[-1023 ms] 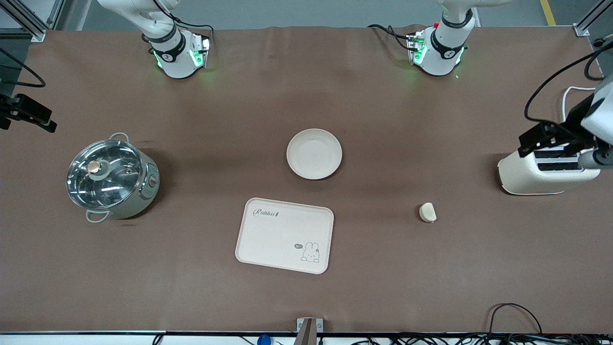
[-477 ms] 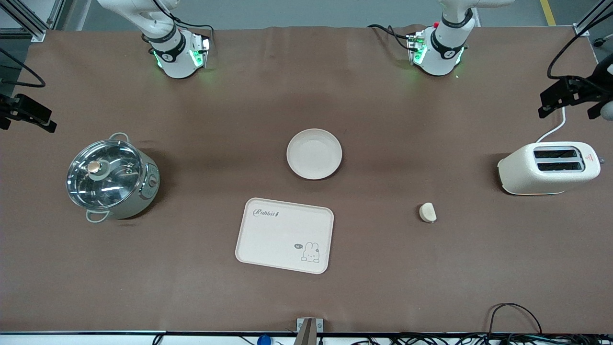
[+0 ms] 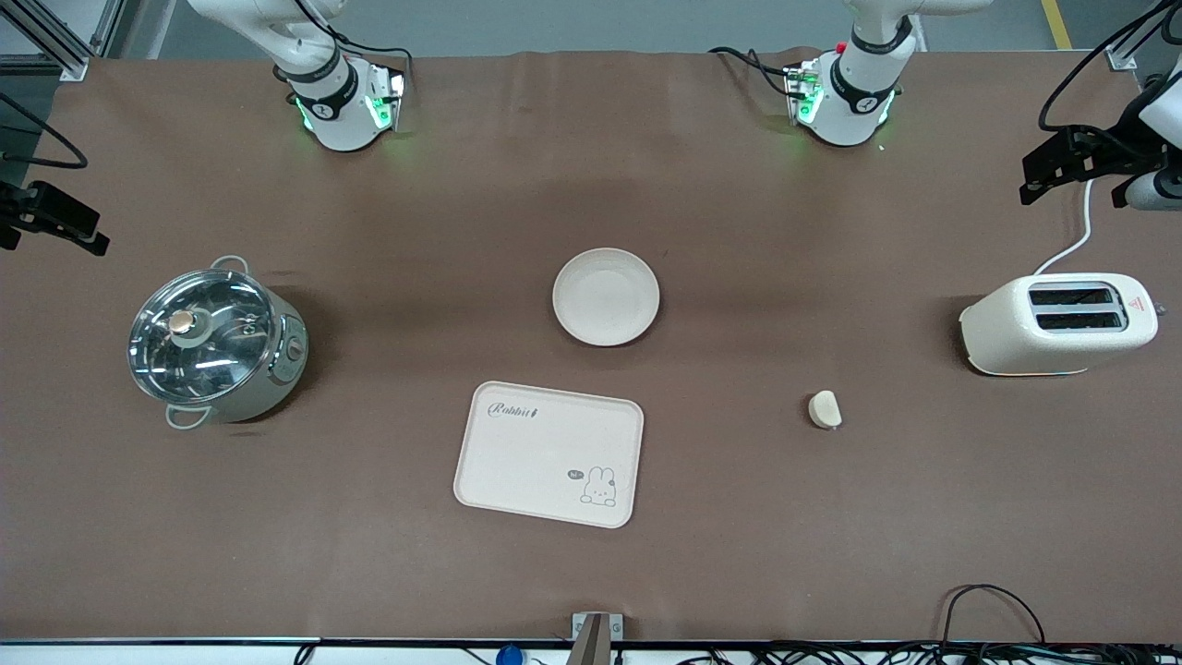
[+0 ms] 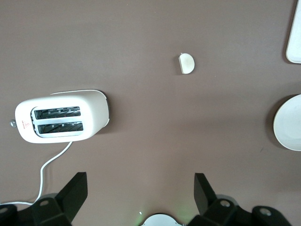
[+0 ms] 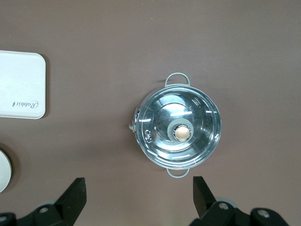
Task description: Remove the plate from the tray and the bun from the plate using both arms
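Starting at the right arm's end of the worktop (image 3: 388, 573): the lidded steel pot (image 3: 214, 346) sits alone there, and I've got the right gripper (image 5: 138, 193) parked high over it, jaws spread wide and empty. That arm is simply waiting.

Moving across to the middle, the plate (image 3: 606, 296) is down on the bare brown cover, clear of the tray (image 3: 548, 453), which lies nearer the front camera with its Rabbit lettering facing up and nothing on it. The two are near each other but not touching, so I'd call that half of the job finished.

Further on toward the left arm's end, the bun (image 3: 825, 409) lies by itself on the worktop, well apart from the plate, flat edge showing. That reads as done too.

Last, the cream toaster (image 3: 1057, 323), cord trailing off toward the table edge. The left gripper (image 4: 140, 195) hangs up over the worktop beside it, jaws wide apart, holding nothing. I judge both arms are pulled up out of the way.
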`<action>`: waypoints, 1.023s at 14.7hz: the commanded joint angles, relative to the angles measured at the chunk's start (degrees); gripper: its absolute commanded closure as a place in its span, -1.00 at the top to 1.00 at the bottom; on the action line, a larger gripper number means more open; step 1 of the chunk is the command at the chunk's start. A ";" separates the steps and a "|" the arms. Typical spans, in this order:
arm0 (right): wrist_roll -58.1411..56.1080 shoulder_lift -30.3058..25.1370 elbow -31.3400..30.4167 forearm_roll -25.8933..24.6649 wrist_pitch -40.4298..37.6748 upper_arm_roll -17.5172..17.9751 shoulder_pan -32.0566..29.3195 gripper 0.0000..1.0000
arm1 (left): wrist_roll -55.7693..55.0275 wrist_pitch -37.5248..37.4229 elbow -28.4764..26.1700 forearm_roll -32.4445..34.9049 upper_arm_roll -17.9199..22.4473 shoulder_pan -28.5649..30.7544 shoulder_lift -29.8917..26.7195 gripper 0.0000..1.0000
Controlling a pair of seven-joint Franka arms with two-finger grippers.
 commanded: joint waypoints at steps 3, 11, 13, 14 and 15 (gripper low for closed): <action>0.86 0.01 0.11 -0.77 -0.14 0.02 -0.02 1.00 | 0.09 -0.13 1.49 -0.22 0.18 -0.54 1.36 1.00; 0.86 0.01 0.11 -0.77 -0.22 0.02 -0.02 1.00 | 0.26 -0.22 3.70 -0.66 0.27 0.25 2.69 1.00; 0.86 0.01 0.11 -0.77 -0.22 0.02 -0.02 1.00 | 0.17 -0.22 3.61 -0.83 0.27 -0.10 2.77 1.00; 0.86 0.01 0.11 -0.77 -0.22 0.02 -0.02 1.00 | 0.17 -0.22 3.44 -0.83 0.18 -0.19 2.69 1.00; 0.86 0.01 0.11 -0.77 -0.22 0.02 -0.02 1.00 | 0.17 -0.39 3.43 -0.83 0.18 -0.10 2.69 1.00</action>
